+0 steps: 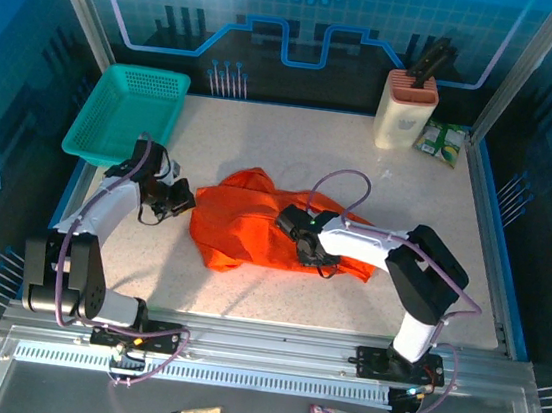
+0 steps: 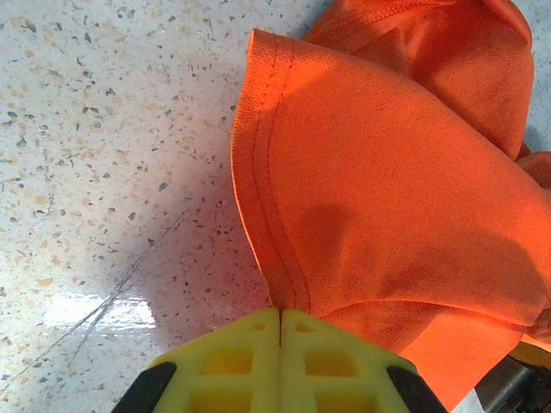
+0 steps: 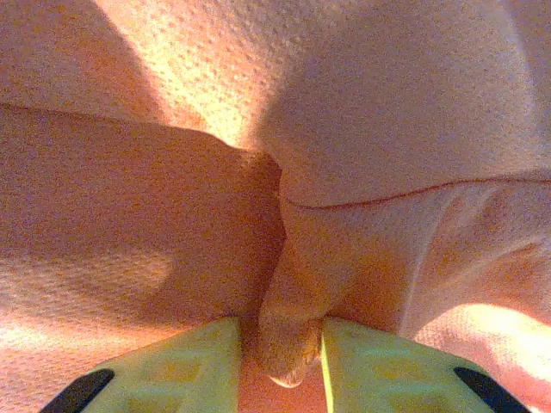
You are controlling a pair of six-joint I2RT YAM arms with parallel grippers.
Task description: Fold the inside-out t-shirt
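Observation:
The bright orange t-shirt (image 1: 253, 226) lies bunched in the middle of the speckled table (image 1: 293, 153). My left gripper (image 1: 180, 200) is at the shirt's left edge. In the left wrist view its yellow fingers (image 2: 250, 353) are pressed together, and the stitched hem of the t-shirt (image 2: 379, 198) runs down into the seam between them. My right gripper (image 1: 293, 231) is down on the middle of the cloth. In the right wrist view a gathered fold of the t-shirt (image 3: 297, 318) is caught between its fingers (image 3: 379, 370), and cloth surrounds them.
A teal mesh basket (image 1: 126, 113) hangs over the table's back left corner. A beige knife block (image 1: 407, 110) and a green packet (image 1: 441, 143) stand at the back right. Bare table lies left of the shirt (image 2: 103, 172) and along the front edge.

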